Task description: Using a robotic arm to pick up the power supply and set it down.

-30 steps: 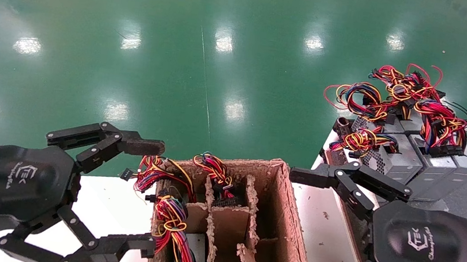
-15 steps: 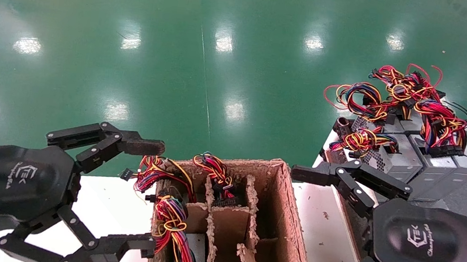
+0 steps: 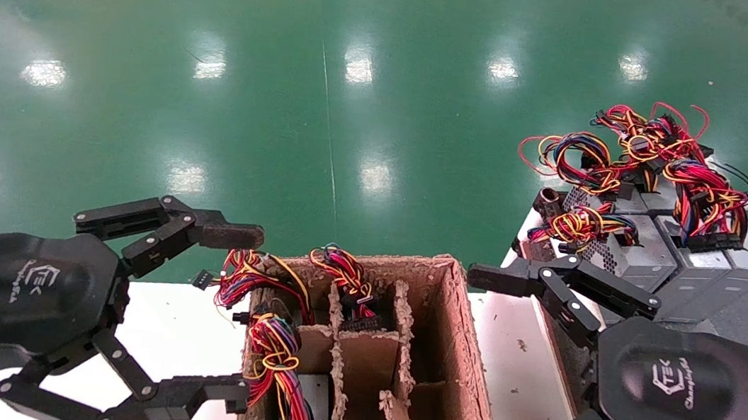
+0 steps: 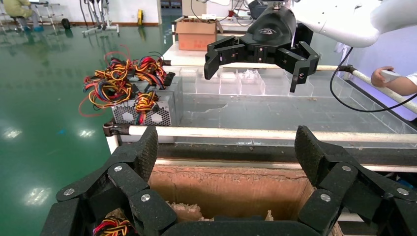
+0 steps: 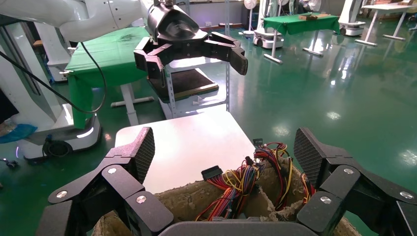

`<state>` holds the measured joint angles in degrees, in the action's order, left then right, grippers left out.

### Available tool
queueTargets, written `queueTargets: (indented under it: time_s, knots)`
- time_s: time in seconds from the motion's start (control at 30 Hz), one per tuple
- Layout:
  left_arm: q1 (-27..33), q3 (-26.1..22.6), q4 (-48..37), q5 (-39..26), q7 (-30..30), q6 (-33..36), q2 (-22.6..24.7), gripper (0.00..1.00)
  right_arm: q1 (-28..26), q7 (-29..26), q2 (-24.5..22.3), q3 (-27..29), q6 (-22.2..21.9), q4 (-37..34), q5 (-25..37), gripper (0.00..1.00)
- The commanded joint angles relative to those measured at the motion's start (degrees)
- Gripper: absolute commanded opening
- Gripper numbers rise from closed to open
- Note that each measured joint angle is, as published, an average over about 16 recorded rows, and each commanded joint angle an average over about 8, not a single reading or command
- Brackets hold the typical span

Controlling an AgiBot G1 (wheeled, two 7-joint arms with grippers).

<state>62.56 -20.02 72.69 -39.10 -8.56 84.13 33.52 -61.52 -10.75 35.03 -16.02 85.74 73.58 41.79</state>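
Note:
Both black robotic arm grippers hover open and hold nothing. My left gripper (image 3: 236,314) is at the left side of a brown cardboard box (image 3: 465,342), my right gripper (image 3: 470,357) at its right side. In the box's left compartments sit power supplies, showing mainly their coloured wire bundles (image 3: 274,351) (image 5: 255,177). Several more silver-grey power supplies (image 3: 640,253) (image 4: 142,110) with tangled wires lie on the right-hand table, beyond my right gripper. The left wrist view shows my left gripper (image 4: 228,150) over the box wall (image 4: 231,187). In the right wrist view my right gripper (image 5: 223,152) faces the wires.
The box has torn cardboard dividers (image 3: 399,356); its right compartments look dark and unfilled. It stands on a white table (image 3: 181,329) (image 5: 187,142). A white rail (image 4: 275,133) edges the right-hand table, which carries clear plastic dividers (image 4: 236,83). Green floor (image 3: 331,91) lies beyond.
My right gripper has crept very slightly forward. The left gripper, box and power supplies have not moved.

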Motion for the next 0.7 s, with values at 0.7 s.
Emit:
queueTargets:
  time_s: [0.7]
  knots:
    - [0.00, 0.00, 0.00, 0.00, 0.00, 0.00, 0.00, 1.00, -0.04, 0.00, -0.02, 0.00, -0.08, -0.02, 0.08, 1.00]
